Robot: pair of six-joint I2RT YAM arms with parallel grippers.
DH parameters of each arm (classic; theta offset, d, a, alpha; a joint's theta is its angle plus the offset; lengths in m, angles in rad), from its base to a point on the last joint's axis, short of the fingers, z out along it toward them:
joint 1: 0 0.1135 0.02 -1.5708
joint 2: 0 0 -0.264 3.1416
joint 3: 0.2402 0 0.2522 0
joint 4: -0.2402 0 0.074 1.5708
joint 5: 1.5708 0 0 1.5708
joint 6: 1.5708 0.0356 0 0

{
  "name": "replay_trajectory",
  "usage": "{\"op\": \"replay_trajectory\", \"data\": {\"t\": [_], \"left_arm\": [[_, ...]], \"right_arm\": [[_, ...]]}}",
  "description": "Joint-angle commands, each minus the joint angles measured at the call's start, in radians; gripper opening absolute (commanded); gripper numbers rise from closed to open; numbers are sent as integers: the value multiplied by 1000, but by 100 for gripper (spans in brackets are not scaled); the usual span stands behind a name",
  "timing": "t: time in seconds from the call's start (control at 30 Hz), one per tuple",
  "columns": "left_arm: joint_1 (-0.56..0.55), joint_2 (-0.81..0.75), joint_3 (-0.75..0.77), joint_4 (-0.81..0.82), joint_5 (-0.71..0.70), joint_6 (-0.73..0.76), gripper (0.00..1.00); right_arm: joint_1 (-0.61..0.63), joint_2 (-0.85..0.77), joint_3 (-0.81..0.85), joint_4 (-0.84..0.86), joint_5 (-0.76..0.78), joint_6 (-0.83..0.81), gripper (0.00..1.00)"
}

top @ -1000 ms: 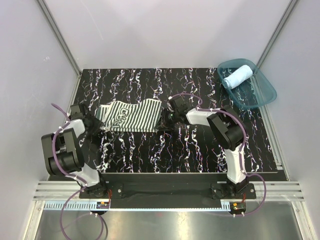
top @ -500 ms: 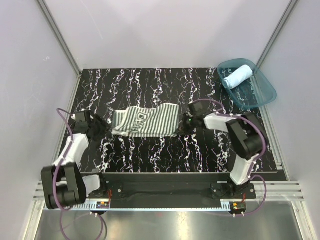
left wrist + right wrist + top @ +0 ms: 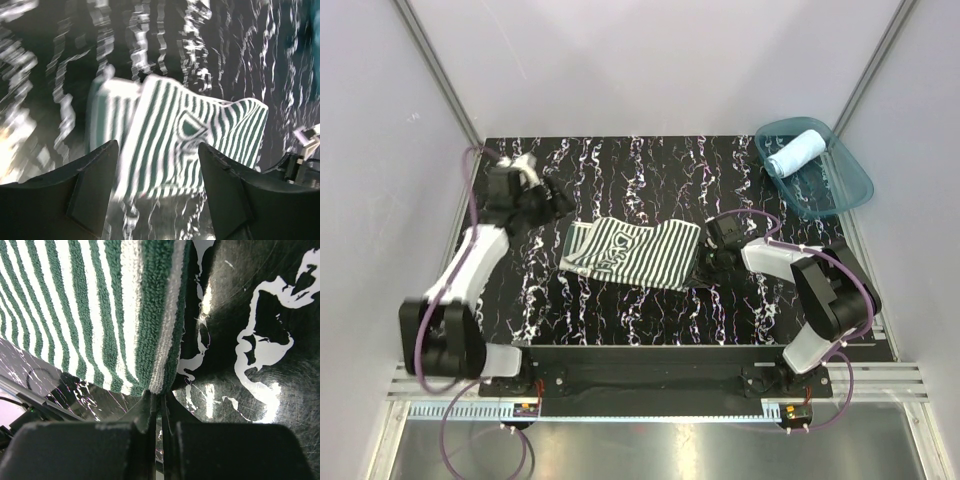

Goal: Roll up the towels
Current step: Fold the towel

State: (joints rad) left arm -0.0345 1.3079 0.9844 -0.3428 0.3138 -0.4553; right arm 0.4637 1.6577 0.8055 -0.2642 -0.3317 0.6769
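The striped towel (image 3: 632, 253) lay open and unrolled near the middle of the worktop (image 3: 620, 160), its printed band towards its left end and its edges a little uneven. My right fingers (image 3: 705, 262) were pinched tight on the towel's right edge, low against the worktop; my wrist view showed the thick hem caught between them. My left fingers (image 3: 552, 203) hung spread wide with nothing in them, above the worktop just beyond the towel's far-left corner and looking down on it. The blue towel (image 3: 796, 153) sat rolled in the tub (image 3: 848, 192) at the far right corner, so I judged that one done and this one at the laying-out step. Next, I reckoned, my left fingers needed to come down on the left edge so the cloth could be drawn flat, then one short end turned over and rolled tight without skewing
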Motion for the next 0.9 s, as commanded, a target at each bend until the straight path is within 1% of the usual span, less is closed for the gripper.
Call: {"op": "replay_trajectory", "data": {"t": [0.0, 0.03, 0.1, 0.17, 0.23, 0.3, 0.37, 0.4, 0.5, 0.63, 0.87], "left_arm": [[-76, 167, 115, 18, 54, 113, 70], [-100, 244, 160, 21, 45, 116, 70], [-137, 322, 207, 15, 16, 122, 70], [-172, 469, 272, -7, -16, 138, 69], [-189, 520, 304, -27, -50, 138, 69], [-206, 545, 304, -9, -82, 132, 69], [-220, 568, 300, 13, -126, 124, 71], [-226, 586, 304, 14, -146, 121, 76], [-228, 626, 329, 16, -163, 119, 84], [-229, 648, 350, 31, -171, 124, 86], [-234, 672, 421, 13, -197, 142, 84]], "right_arm": [[7, 27, -39, -70, 85, -43, 0], [7, 30, -37, -67, 91, -45, 0], [7, 37, -37, -64, 94, -42, 0], [7, 40, -37, -61, 94, -42, 0], [9, 37, -37, -66, 92, -43, 0], [7, 34, -37, -64, 86, -49, 0], [7, 33, -42, -64, 82, -51, 0], [7, 33, -43, -64, 82, -51, 0], [7, 30, -45, -63, 80, -51, 0], [9, 31, -48, -58, 80, -53, 0], [7, 31, -49, -55, 80, -54, 0]]}}
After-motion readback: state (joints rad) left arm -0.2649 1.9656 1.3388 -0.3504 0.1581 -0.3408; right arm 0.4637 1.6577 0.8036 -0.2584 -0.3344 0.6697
